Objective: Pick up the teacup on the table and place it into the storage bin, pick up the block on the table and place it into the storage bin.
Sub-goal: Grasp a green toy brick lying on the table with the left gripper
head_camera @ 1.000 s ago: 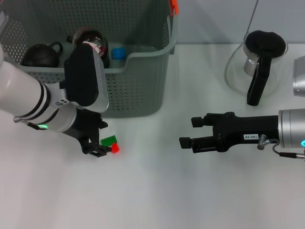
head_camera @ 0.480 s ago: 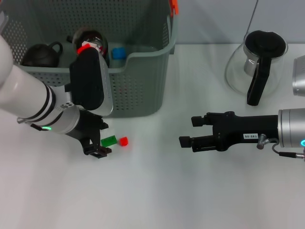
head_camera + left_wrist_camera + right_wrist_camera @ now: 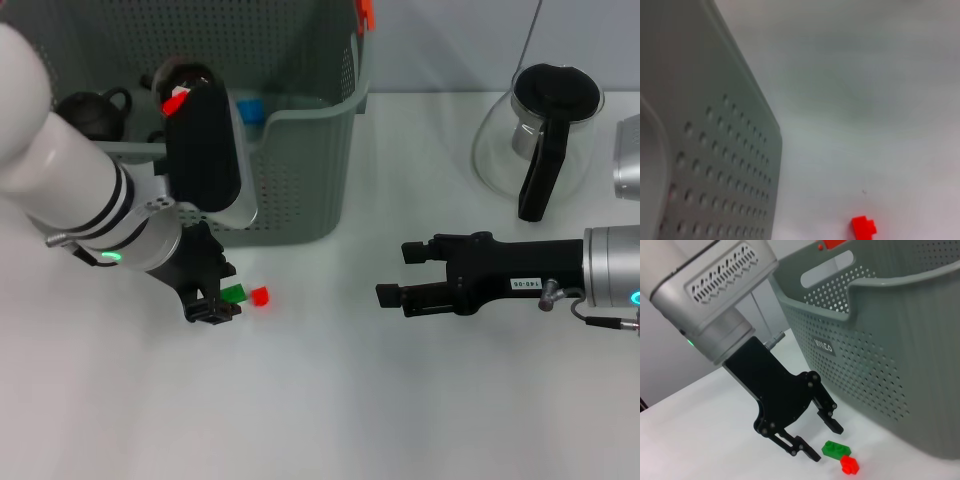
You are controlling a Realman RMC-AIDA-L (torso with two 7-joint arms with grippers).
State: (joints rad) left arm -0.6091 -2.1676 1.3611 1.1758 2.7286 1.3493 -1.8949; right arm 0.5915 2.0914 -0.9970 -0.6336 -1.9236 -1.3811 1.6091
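Two small blocks lie on the white table in front of the storage bin [image 3: 300,110]: a green block [image 3: 235,293] and a red block [image 3: 259,296]. My left gripper [image 3: 221,291] hangs low over the table, open. Its fingertips straddle the near end of the green block [image 3: 836,447], and the red block [image 3: 850,465] lies just beyond. The left wrist view shows the bin's perforated wall [image 3: 715,150] and the red block [image 3: 863,227]. No teacup shows on the table. A dark round item [image 3: 188,78] in the bin is partly hidden by my left arm. My right gripper [image 3: 395,275] hovers open at mid-table.
A black teapot [image 3: 95,110] and a blue item [image 3: 250,108] lie in the bin. A glass pitcher with a black handle [image 3: 540,130] stands at the back right, and a metal object [image 3: 628,160] sits at the right edge.
The red block slid right, away from my left gripper's fingers. The left arm then shifted right so the gripper sits at the green block. The right arm stayed still.
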